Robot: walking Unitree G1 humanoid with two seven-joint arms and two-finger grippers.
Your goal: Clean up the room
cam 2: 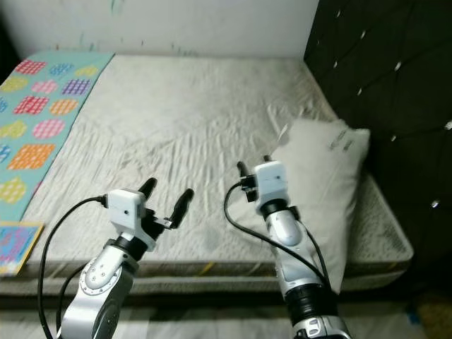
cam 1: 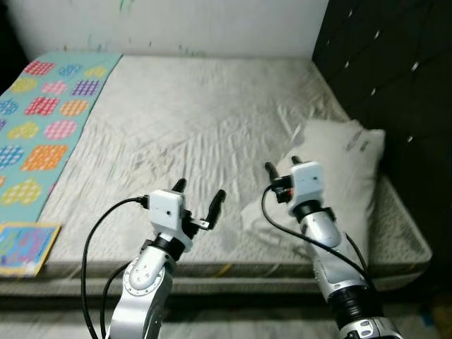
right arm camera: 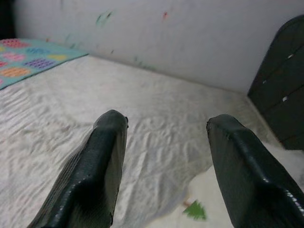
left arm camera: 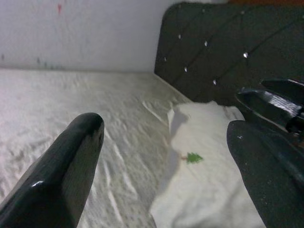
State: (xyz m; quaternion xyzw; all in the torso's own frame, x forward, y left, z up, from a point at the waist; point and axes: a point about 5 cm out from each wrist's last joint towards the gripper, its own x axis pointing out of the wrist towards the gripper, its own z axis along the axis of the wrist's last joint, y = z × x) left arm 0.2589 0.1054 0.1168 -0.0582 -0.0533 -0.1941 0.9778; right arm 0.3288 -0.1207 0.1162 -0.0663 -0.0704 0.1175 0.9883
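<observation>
Little looks done yet: the white pillow (cam 1: 339, 169) lies askew on the bed (cam 1: 198, 120) by the headboard. Left tool (cam 1: 200, 196) and right tool (cam 1: 281, 167) hover open, empty.

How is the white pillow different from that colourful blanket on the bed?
The pillow is plain white with a tiny green tree mark; the blanket is teal with bright patterned shapes. The pillow is plump and lies by the dark headboard, at the robot's right; the blanket lies flat along the bed's far left side. The right gripper hovers open by the pillow; the blanket lies apart from both grippers. Both rest on the same wrinkled mattress.
</observation>
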